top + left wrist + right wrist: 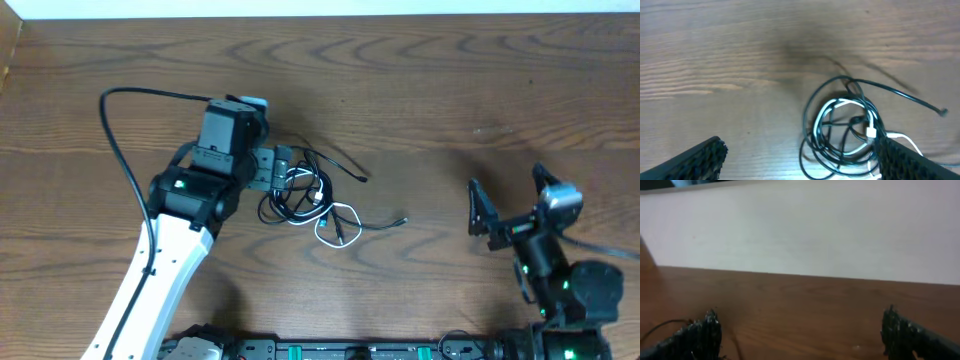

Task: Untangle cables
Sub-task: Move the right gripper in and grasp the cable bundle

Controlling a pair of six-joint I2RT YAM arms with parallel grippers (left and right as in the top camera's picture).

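A tangle of thin black cables and one white cable [305, 198] lies coiled on the wooden table, with loose black ends trailing right. In the left wrist view the coil [845, 125] sits between the fingers, close to the right finger. My left gripper [281, 170] is open, high over the left part of the tangle, holding nothing. My right gripper [508, 203] is open and empty, off to the right, apart from the cables. In the right wrist view its fingers [800, 335] frame bare table.
A thick black arm cable [120, 150] arcs over the table left of the left arm. A pale wall [805, 230] rises beyond the table's far edge. The table's left edge [8, 60] is at the far left.
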